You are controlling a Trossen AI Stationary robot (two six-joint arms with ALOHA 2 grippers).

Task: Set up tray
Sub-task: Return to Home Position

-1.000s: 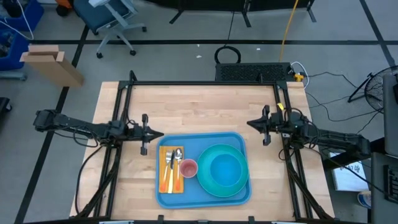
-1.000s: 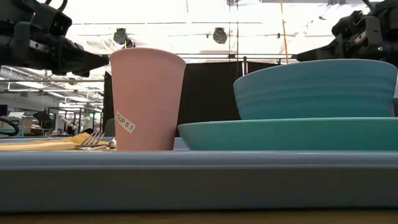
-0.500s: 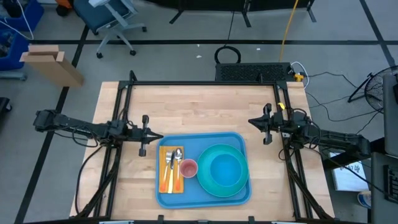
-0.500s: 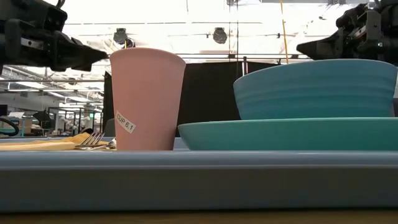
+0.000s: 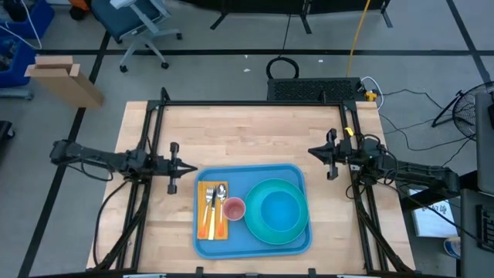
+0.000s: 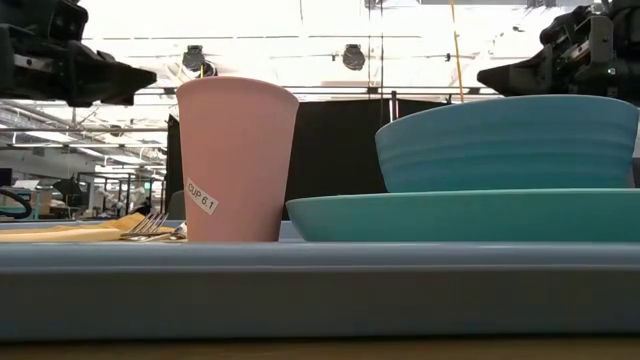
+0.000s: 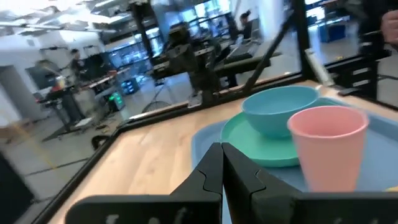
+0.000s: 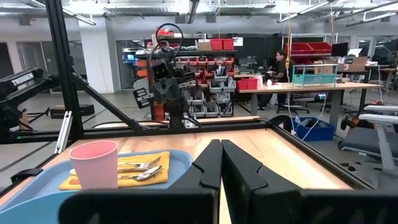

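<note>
— Where is the tray [image 5: 248, 174]?

— It lies flat on the wooden table [image 5: 231, 131], at the table's near middle, with its long sides running from one arm to the other.

— And what is on the tray?

— At its left end lies a yellow-orange napkin [image 5: 201, 191], lengthwise across the tray, with the cutlery [image 5: 214, 207] laid side by side on top. The tray's right half is filled by a round teal plate [image 5: 252, 220] with a lighter blue bowl [image 5: 279, 210] sitting in it. Between napkin and plate stands a pink cup [image 5: 234, 208], upright and just beside both. The low view shows a small label on its side.

— Where is the left gripper [image 5: 190, 168]?

— Just off the tray's back left corner, over bare wood and pointing toward the tray. In the low view it hangs higher than the cup's rim. Its jaws are pressed together tip to tip, as the left wrist view shows.

— And the right gripper [image 5: 312, 151]?

— Near the tray's back right corner, a little beyond it, also over bare wood. It too is above the level of the bowl's rim. Its jaws are likewise closed against each other, and it aims across the back edge of the tray toward the other arm.
</note>
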